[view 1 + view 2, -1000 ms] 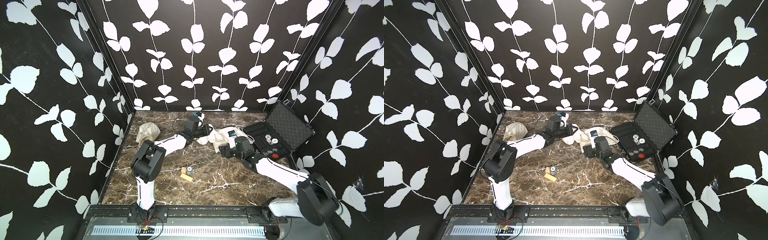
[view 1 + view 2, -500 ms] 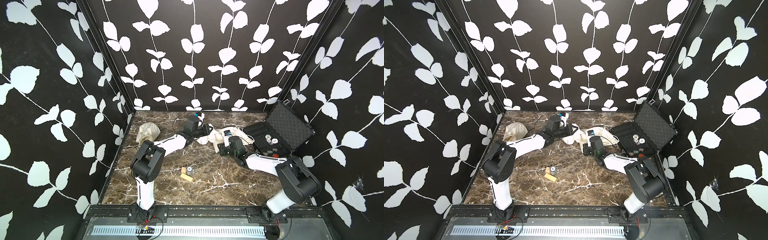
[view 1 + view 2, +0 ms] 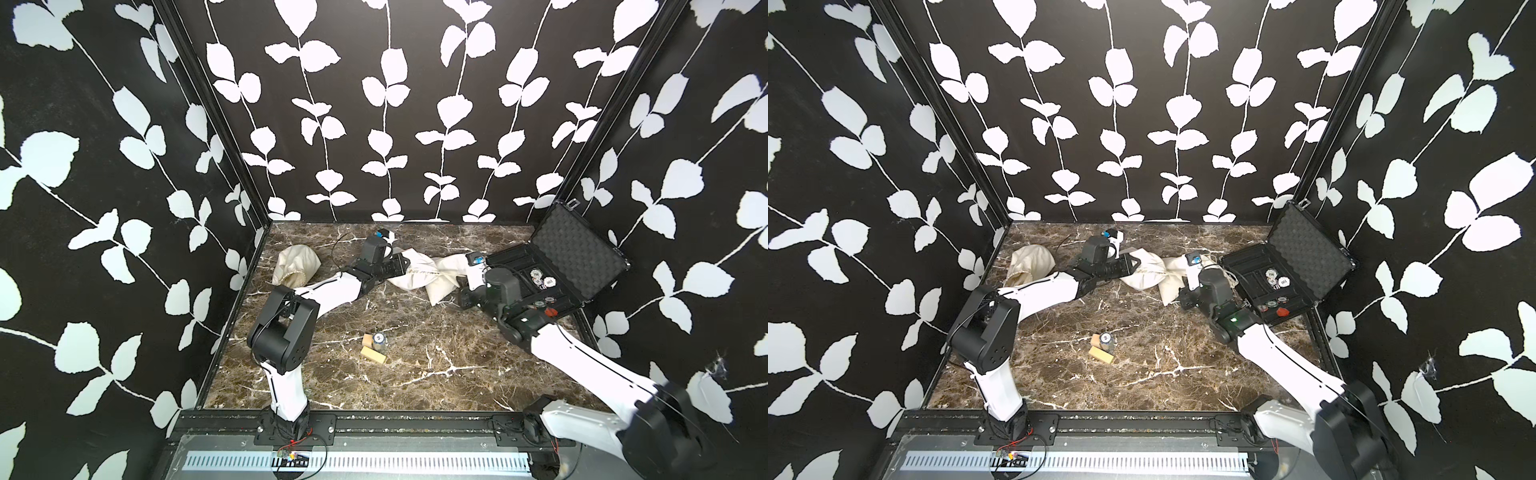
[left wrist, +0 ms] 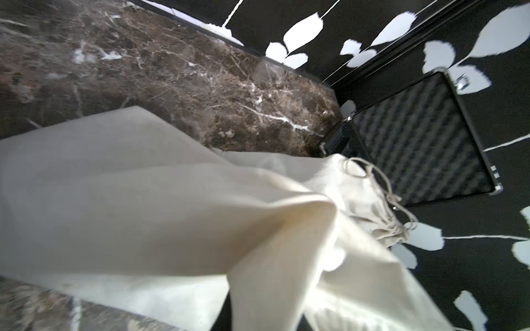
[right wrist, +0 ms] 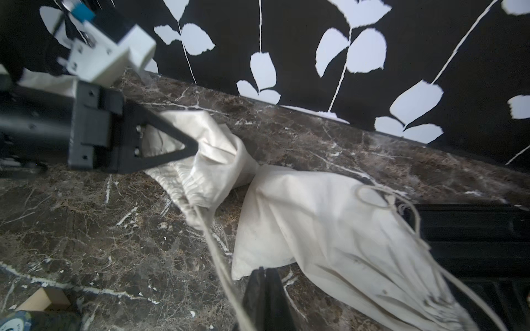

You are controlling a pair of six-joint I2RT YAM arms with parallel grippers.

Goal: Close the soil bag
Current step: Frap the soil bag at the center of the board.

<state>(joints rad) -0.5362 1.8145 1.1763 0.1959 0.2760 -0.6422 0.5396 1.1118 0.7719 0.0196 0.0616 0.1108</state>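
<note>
We found the crumpled cream soil bag point(image 5: 212, 154) touching the left gripper point(image 5: 196, 149), grip unclear; the right gripper point(image 5: 263, 276), nearby, was pressed together.

White chip point(image 3: 1283, 281) in case point(image 3: 1308, 253): number "100", seen upside down; readable on same chip point(image 3: 549, 281) in both top views. Other chips' print too small. Can point(image 3: 379, 338) label too small to read.
</note>
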